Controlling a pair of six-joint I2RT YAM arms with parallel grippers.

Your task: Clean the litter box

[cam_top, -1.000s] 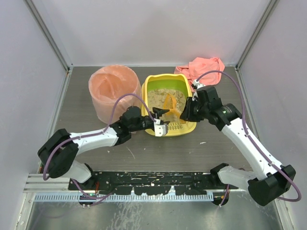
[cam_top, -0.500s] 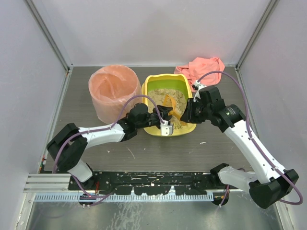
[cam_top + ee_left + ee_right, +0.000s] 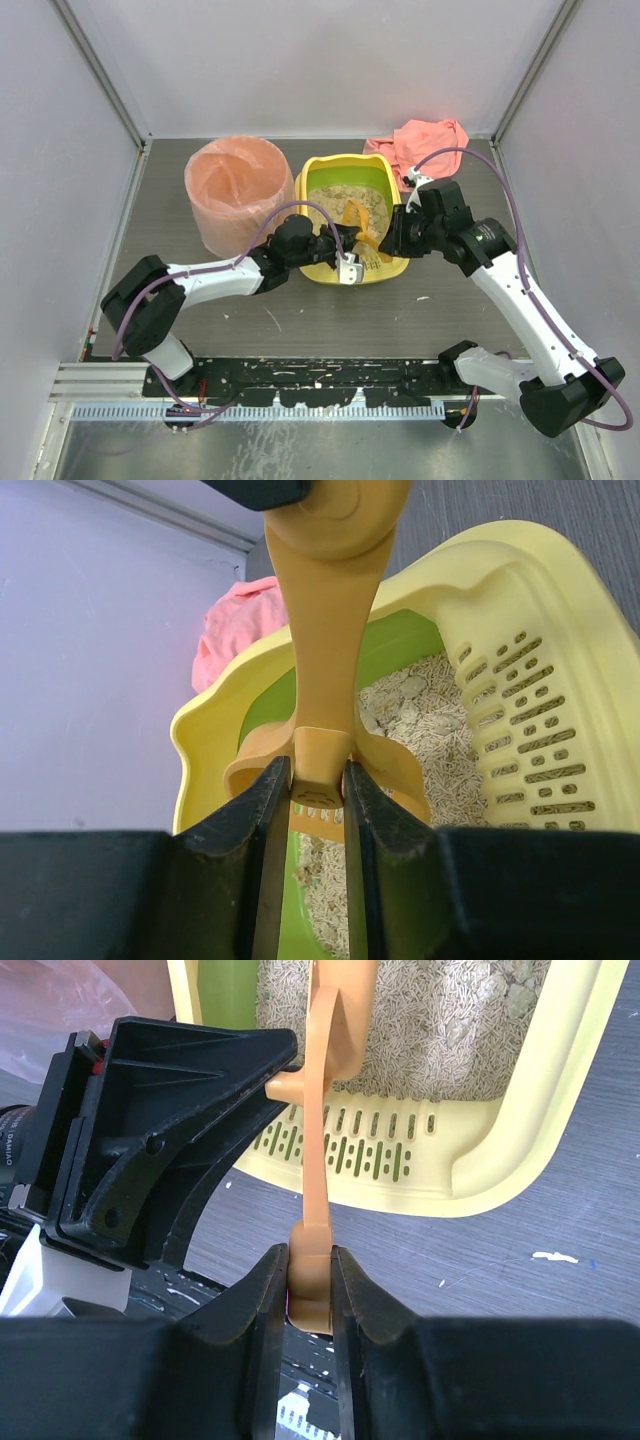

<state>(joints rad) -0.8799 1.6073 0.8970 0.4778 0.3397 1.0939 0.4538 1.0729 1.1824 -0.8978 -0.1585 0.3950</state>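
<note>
Left gripper and right gripper clamp scoop over litter box; bin just beside at 9 o'clock.

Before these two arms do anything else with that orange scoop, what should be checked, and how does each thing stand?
1. The left gripper is clamped on the orange scoop near its bowl: ok.
2. The right gripper is clamped on the handle's end: ok.
3. The scoop's bowl is above the litter, inside the litter box: ok.
4. The bin stands open beside the box: ok.
5. Clumps caught in the scoop: cannot tell.
</note>
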